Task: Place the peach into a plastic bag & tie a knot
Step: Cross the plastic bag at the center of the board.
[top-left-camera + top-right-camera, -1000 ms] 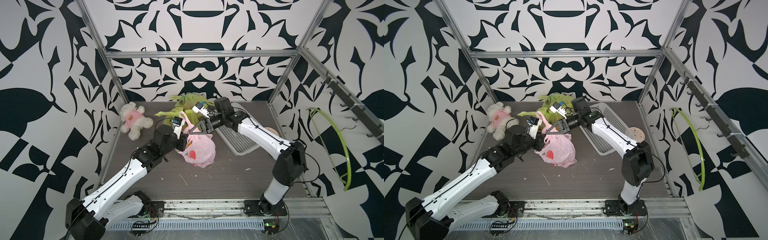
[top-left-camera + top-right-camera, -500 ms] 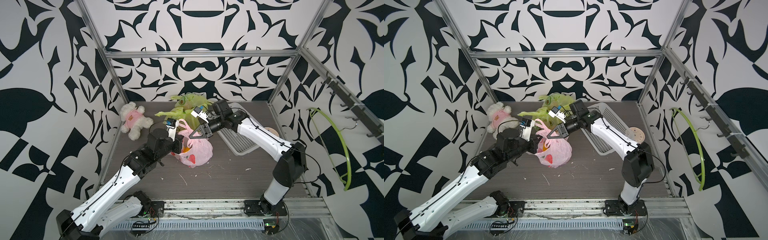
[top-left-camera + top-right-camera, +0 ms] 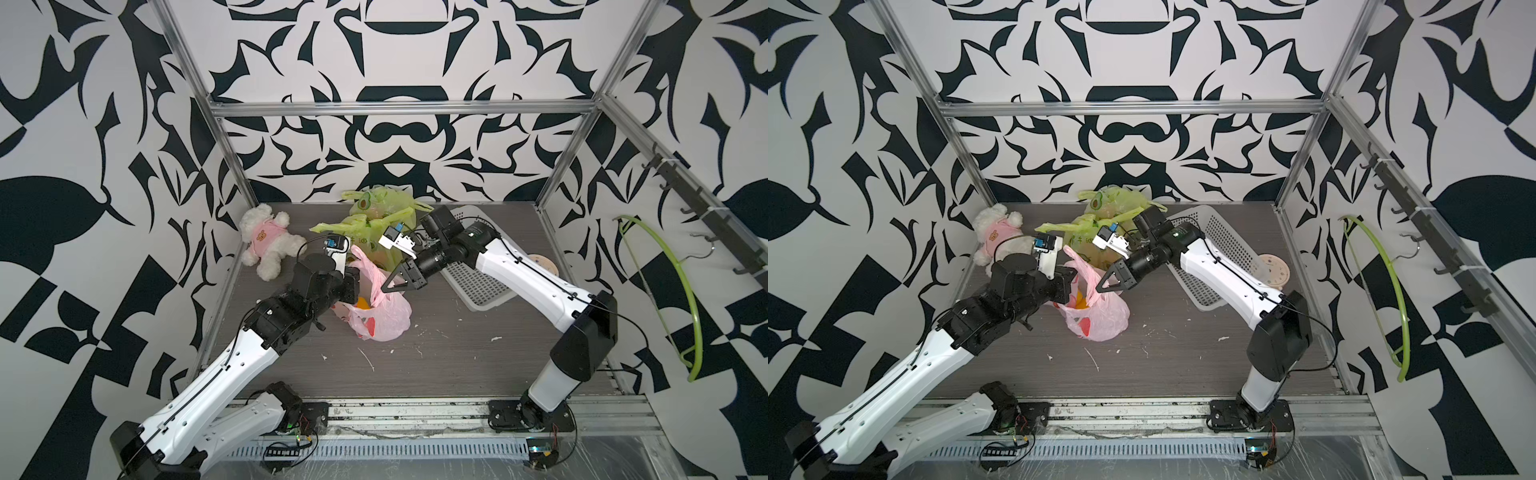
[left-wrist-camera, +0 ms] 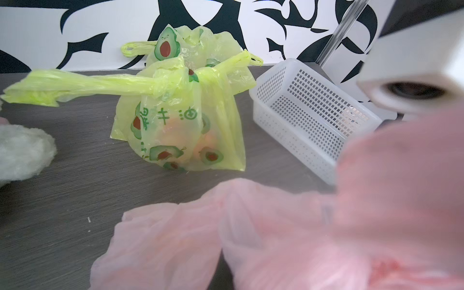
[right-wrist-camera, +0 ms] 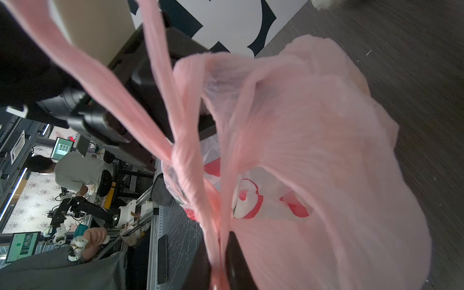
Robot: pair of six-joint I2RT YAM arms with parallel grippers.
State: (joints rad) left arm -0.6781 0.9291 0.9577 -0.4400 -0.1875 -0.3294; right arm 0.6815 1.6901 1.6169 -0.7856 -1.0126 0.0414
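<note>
Peach (image 3: 364, 303) shows only from above; right hand (image 5: 218, 266) pinches bag strap (image 5: 190, 190), left hand (image 3: 350, 289) closed.

**A:** Where is the left arm?

**B:** The left arm (image 3: 232, 374) stretches low and long toward the pink bag (image 3: 386, 320). Its wrist is bent, so the left gripper (image 3: 354, 291) sits at the bag's mouth, on the side nearest that arm.

**A:** Open?

**B:** Closed. The tips are buried in pink plastic, apparently pinching the rim.

**A:** And the right?

**B:** The right arm (image 3: 523, 274) has its elbow raised, and the forearm slopes down to the bag from the opposite side. The right gripper (image 3: 385, 287) meets the bag's top, facing the left one. In the right wrist view its fingers (image 5: 233, 251) stand almost together, with a strap of the bag between them.
</note>
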